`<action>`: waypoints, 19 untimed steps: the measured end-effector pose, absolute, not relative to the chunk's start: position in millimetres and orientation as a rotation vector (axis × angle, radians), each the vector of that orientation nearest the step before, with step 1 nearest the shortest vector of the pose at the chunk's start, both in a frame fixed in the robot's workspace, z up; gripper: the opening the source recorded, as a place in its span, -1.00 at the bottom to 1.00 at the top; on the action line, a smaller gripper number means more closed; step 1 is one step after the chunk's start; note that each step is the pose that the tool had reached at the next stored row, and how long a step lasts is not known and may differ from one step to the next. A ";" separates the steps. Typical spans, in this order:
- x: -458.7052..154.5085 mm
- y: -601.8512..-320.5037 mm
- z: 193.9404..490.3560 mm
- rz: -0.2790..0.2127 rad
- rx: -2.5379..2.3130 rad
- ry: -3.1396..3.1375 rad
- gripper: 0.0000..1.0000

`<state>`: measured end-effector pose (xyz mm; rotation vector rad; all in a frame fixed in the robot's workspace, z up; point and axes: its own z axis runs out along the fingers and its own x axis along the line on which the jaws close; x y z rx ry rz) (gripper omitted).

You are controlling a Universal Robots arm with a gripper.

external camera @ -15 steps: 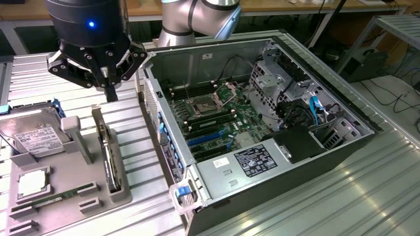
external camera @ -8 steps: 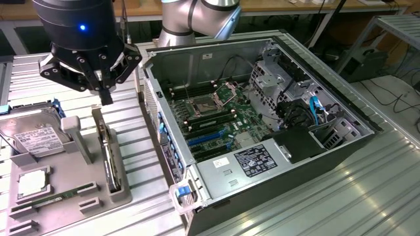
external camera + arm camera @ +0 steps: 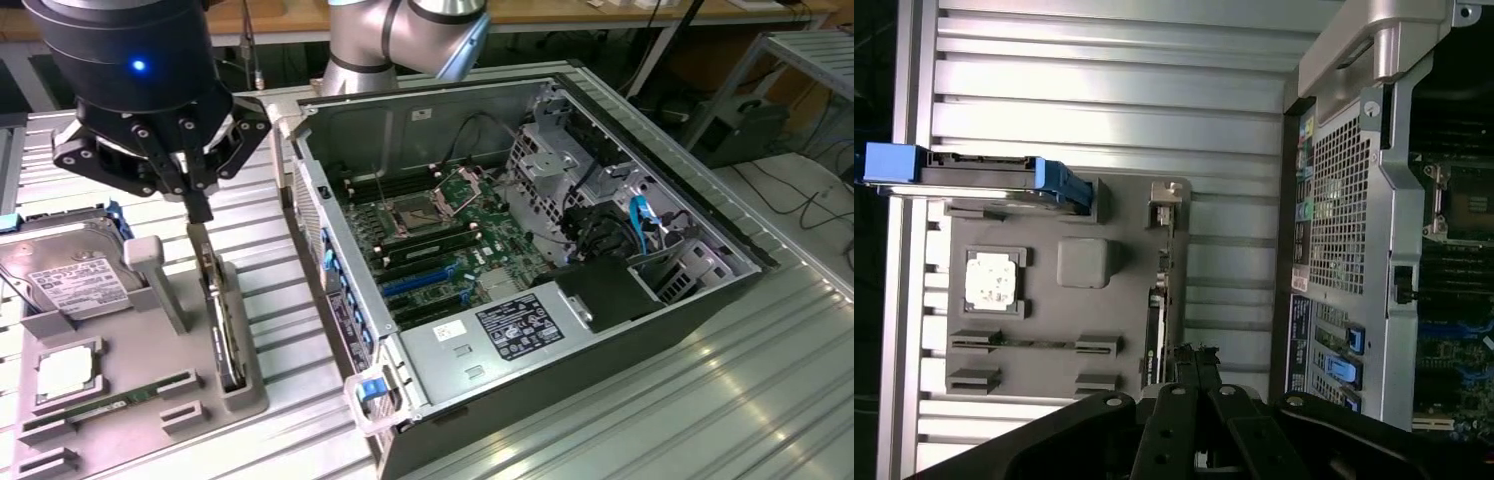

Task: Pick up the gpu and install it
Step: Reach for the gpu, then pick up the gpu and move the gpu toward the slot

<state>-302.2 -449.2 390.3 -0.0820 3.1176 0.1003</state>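
Lowest in the left of the exterior view, a grey moulded holder (image 3: 147,372) lies on the ribbed aluminium counter (image 3: 747,400), its pockets carrying a slim green memory stick (image 3: 114,405) and a square, pale-topped processor chip (image 3: 64,372). Just above them a boxy silver hard drive (image 3: 74,282) with a white label leans in its cradle. The gpu (image 3: 222,320) stands on edge in a narrow slot along the holder's side nearest the case, a thin dark card seen almost edge-on, at the frame's left of centre. The black pincer (image 3: 198,205) hangs right over the card's far end, its fingers clenched to a point that meets the card's upper edge; they do not pinch that edge. In the wrist view the pincer (image 3: 1194,352) shows its tips pressed together beside the gpu (image 3: 1159,300). Filling the middle and right of the frame, the open steel computer case (image 3: 641,370) lies on its side, exposing a green motherboard (image 3: 441,250). In the upper centre rises the silver-jointed arm (image 3: 400,40).
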 end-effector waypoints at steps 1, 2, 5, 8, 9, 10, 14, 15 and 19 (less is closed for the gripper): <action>-303.7 -449.8 390.2 0.100 -0.083 3.118 -0.79; -305.3 -450.5 390.2 0.100 -0.084 3.118 -0.79; -309.9 -452.4 390.0 0.100 -0.086 3.118 -0.79; -314.7 -454.2 390.0 0.100 -0.088 3.118 -0.79; -316.4 -454.8 389.9 0.100 -0.089 3.118 -0.79; -318.5 -455.7 389.8 0.100 -0.090 3.117 -0.79; -323.5 -457.9 389.7 0.100 -0.092 3.118 -0.79; -323.7 -458.1 389.7 0.101 -0.092 3.117 -0.79; -323.8 -458.1 389.7 0.101 -0.092 3.117 -0.79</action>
